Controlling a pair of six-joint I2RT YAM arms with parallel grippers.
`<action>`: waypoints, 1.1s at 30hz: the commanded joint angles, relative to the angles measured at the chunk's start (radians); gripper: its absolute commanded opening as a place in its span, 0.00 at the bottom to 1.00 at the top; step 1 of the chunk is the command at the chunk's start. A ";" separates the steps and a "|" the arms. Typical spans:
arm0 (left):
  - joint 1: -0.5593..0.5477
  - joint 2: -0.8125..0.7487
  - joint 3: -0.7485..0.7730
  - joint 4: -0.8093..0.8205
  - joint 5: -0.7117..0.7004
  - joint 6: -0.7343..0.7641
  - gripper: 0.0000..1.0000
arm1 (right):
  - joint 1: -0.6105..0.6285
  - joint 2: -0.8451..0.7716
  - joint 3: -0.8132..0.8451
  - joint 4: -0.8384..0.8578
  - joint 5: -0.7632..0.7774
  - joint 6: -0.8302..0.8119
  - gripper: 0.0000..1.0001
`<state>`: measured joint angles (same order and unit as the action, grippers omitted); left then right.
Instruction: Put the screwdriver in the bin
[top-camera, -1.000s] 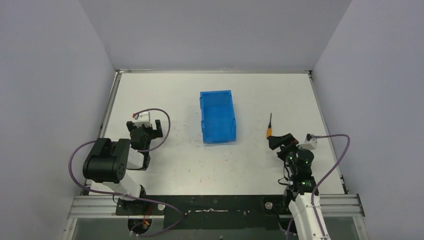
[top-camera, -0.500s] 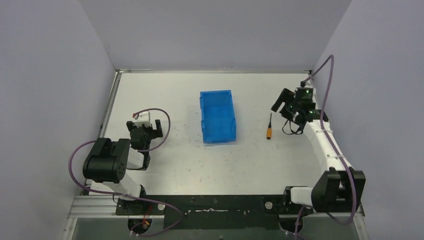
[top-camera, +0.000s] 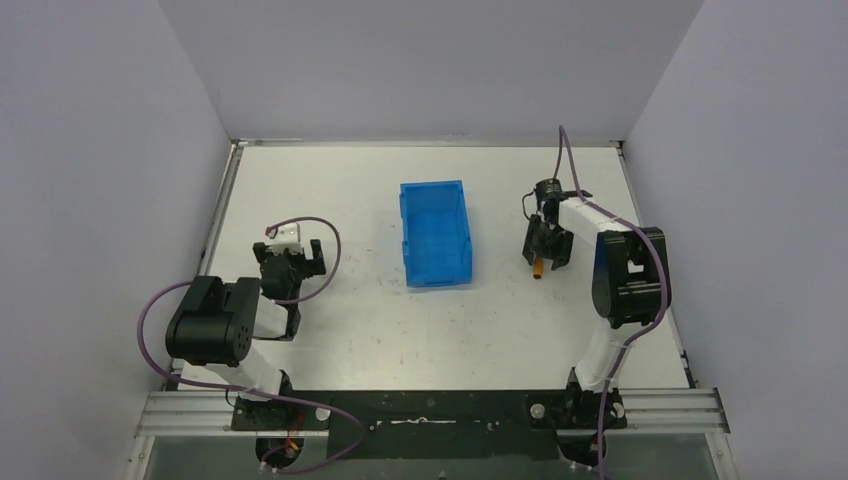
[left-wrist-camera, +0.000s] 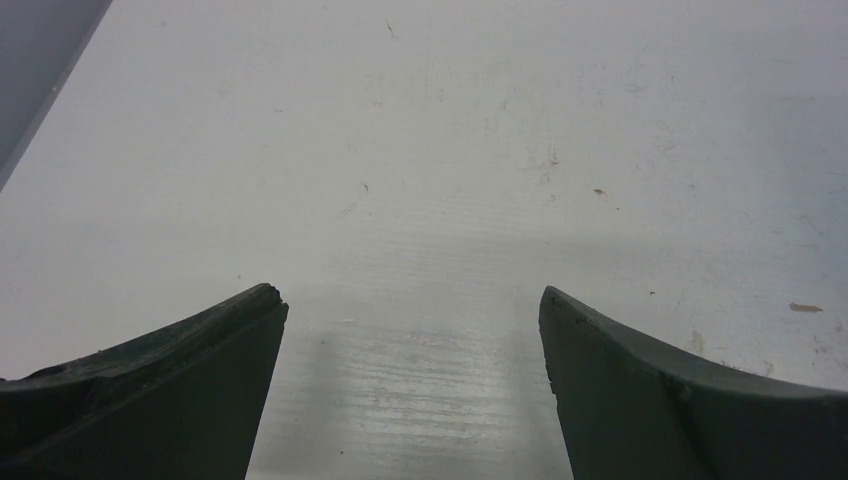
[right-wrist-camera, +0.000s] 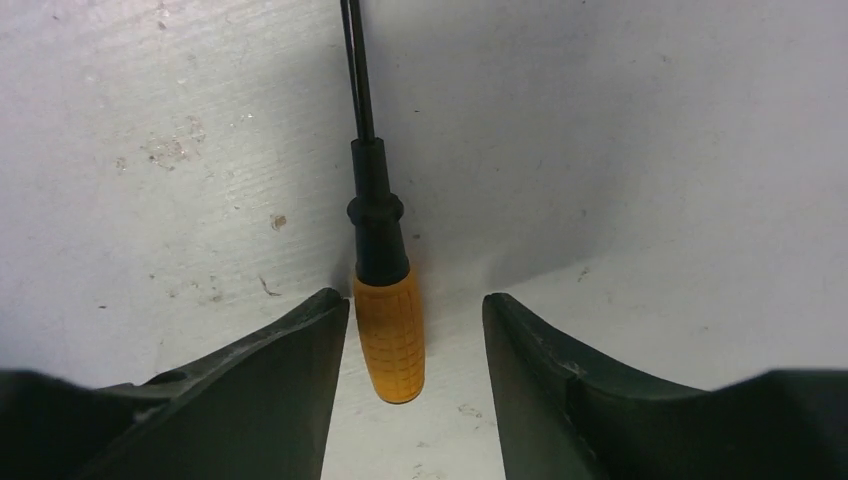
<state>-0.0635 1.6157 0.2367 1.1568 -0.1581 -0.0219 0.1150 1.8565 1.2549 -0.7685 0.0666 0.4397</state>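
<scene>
The screwdriver (right-wrist-camera: 388, 335), with its orange handle and thin black shaft, lies flat on the white table to the right of the blue bin (top-camera: 466, 232). My right gripper (right-wrist-camera: 415, 300) is down over it with the handle between its fingers. The left finger (right-wrist-camera: 300, 360) is almost against the handle, and a gap remains on the right side, so the jaws are still open. In the top view the right gripper (top-camera: 545, 245) hides most of the screwdriver (top-camera: 538, 268), leaving only the orange end showing. My left gripper (left-wrist-camera: 410, 295) stands open over bare table, left of the bin.
The table (top-camera: 350, 330) is white and scuffed, enclosed by grey walls at the back and both sides. The right arm (top-camera: 625, 270) reaches over the right part of the table. A purple cable loops beside the left gripper (top-camera: 290, 255).
The right arm swung out from near its base, past the far right, and came down over the screwdriver. Its jaws have narrowed around the handle. The left arm has not moved.
</scene>
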 joint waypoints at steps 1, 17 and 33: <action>0.002 -0.003 0.018 0.054 -0.003 -0.007 0.97 | 0.007 0.004 -0.014 0.031 0.022 -0.028 0.47; 0.002 -0.004 0.018 0.055 -0.003 -0.007 0.97 | 0.160 -0.204 0.518 -0.306 0.096 -0.007 0.00; 0.002 -0.003 0.018 0.056 -0.004 -0.006 0.97 | 0.637 0.059 0.563 -0.131 0.075 0.122 0.00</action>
<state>-0.0635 1.6157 0.2367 1.1568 -0.1581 -0.0219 0.7658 1.8160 1.8366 -0.8738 0.1112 0.5194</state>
